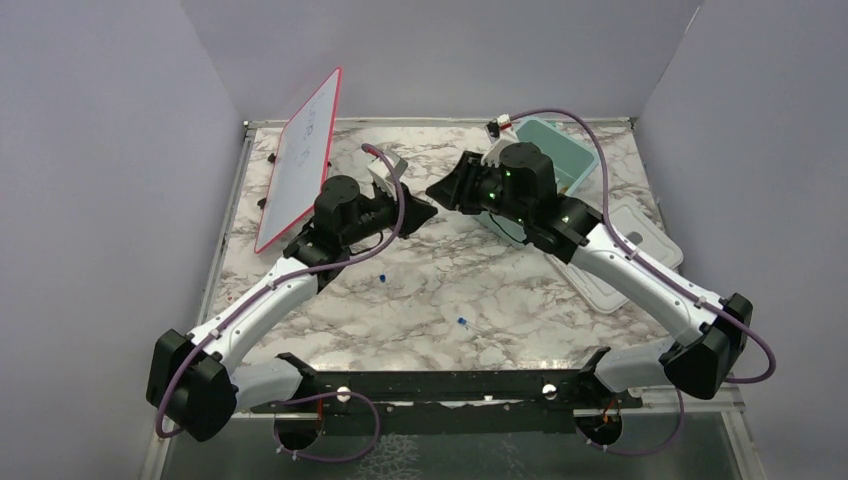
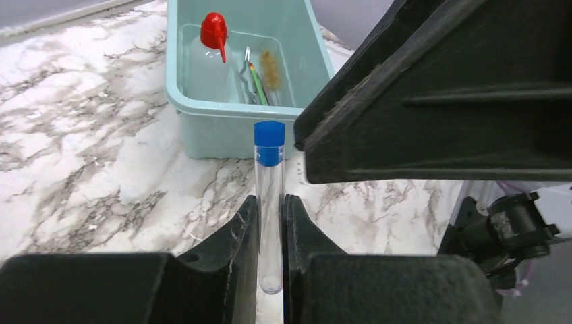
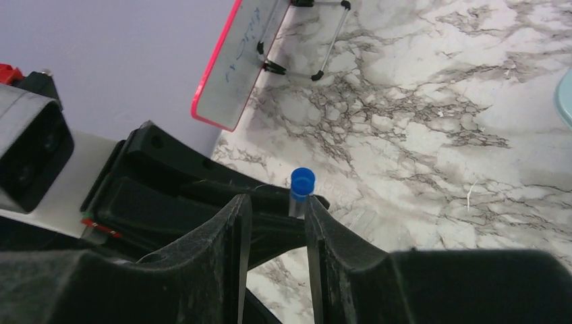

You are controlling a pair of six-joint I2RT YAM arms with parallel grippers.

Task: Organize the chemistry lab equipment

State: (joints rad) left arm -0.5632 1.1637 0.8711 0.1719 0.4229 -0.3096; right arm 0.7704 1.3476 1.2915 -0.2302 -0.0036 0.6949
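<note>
we see left gripper [image 2: 270, 206] clamped on blue-capped tube [image 2: 269, 172], cap poking past the fingertips — right gripper [image 3: 276, 202] just beside it, jaws apart. farther back, teal tub [image 2: 202, 111] holds red-nozzle bottle [image 2: 202, 57], tongs [image 2: 247, 71], brush [image 2: 271, 67].

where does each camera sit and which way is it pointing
top external: above and behind the arms, looking down on the marble table; both arms show whole, bases at the bottom, left gripper and right gripper meeting mid-table.
left wrist: on the left arm, facing the teal tub; its own jaws clamp a blue-capped tube.
right wrist: on the right arm, facing the whiteboard; its own jaws stand apart beside the tube's cap.
shared: both wrist views show that tube and the opposite gripper.
</note>
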